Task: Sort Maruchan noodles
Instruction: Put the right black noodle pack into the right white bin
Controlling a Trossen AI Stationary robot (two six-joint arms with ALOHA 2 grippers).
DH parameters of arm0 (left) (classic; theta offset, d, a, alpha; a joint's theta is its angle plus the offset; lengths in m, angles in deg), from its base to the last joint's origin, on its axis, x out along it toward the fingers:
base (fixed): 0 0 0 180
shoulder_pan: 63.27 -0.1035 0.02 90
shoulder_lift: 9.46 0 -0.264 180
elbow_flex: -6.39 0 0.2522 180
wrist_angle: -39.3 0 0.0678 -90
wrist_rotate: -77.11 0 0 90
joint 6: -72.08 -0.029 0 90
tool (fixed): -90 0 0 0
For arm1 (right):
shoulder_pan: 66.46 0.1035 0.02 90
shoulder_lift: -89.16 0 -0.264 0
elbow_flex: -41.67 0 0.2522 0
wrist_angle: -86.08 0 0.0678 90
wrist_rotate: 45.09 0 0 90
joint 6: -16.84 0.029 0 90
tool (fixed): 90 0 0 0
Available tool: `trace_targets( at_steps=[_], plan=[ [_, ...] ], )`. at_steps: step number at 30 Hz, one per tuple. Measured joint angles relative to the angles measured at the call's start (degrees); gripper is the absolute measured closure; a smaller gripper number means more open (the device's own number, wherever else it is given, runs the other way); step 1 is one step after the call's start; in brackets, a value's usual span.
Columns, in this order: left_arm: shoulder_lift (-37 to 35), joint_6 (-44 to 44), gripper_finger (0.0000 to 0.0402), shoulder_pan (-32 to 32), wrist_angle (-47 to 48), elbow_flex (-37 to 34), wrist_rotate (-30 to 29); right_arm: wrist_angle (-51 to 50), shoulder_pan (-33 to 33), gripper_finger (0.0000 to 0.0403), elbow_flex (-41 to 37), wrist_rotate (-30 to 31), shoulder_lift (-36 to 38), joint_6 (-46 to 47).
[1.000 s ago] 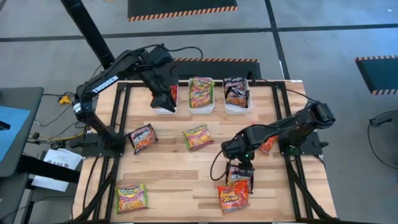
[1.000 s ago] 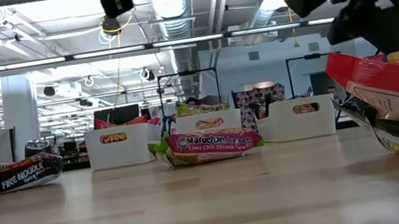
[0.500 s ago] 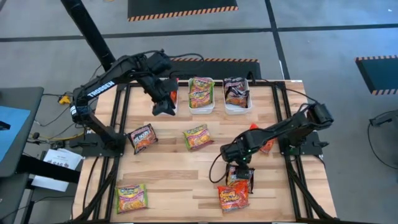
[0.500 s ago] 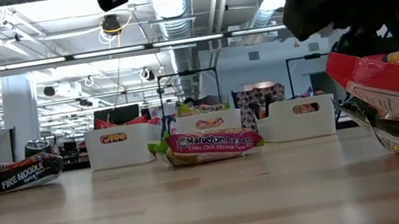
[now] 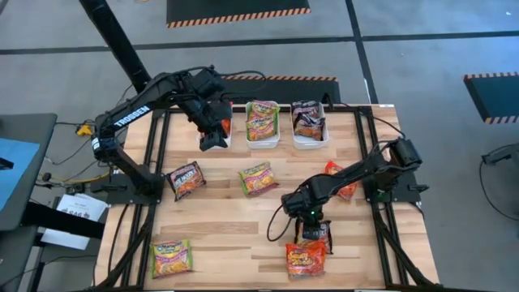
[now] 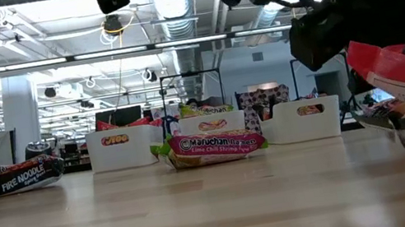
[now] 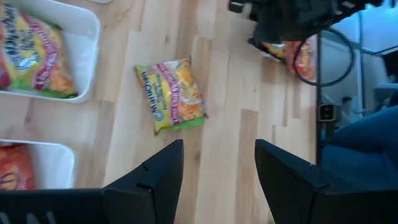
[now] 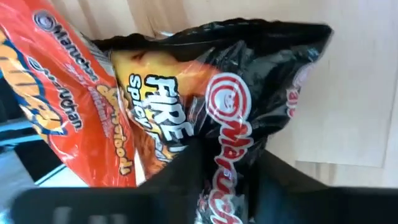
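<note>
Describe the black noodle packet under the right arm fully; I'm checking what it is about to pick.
The black crinkly plastic Maruchan Fire noodle packet is glossy, with a red-and-white round logo and orange-yellow artwork. It lies on the light wooden table near its front right, partly overlapping the red-orange plastic noodle packet beside it. The right end effector is directly on it, its dark fingers straddling the wrapper and closing in.

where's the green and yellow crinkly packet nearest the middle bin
In the high view, the green-yellow crinkly plastic packet lies mid-table, below the middle white bin, right of the black packet.
</note>
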Motion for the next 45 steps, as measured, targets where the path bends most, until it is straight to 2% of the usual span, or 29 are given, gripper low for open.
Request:
trace_targets(
  at_steps=[4,6,14,19,27,34,39,45],
  plan=[
    [0.01,-1.34,0.0219,-0.02,1.37,0.0,-1.99,-0.05,-0.15,0.0366,-0.04,-0.5,0.4,1.64],
    [0.01,-1.4,0.0219,-0.02,2.08,0.0,-2.84,0.04,-0.47,0.0389,-0.01,-0.42,0.49,1.74],
    [0.0,-2.91,0.0219,-0.02,2.74,0.0,-4.38,-4.2,-3.14,0.0396,4.96,1.62,0.34,0.56],
    [0.02,-4.82,0.0219,-0.18,2.76,0.0,-6.45,-13.25,-6.61,0.0398,11.58,8.44,0.34,-4.68],
    [0.02,-7.43,0.0219,-1.86,2.51,0.0,-9.3,-26.93,-17.54,0.0398,23.43,20.0,0.34,-13.69],
    [0.04,-9.86,0.0219,-3.67,2.42,0.0,-10.4,-32.04,-27.84,0.0398,31.93,28.46,0.34,-20.43],
    [0.04,-10.78,0.0219,-4.45,2.26,0.0,-10.4,-33.23,-34.15,0.0398,35.21,34.34,0.39,-25.34],
    [0.04,-11.59,0.0219,-4.85,2.19,0.0,-11.67,-34.29,-40.14,0.0398,35.69,39.3,0.39,-31.53]
  ],
)
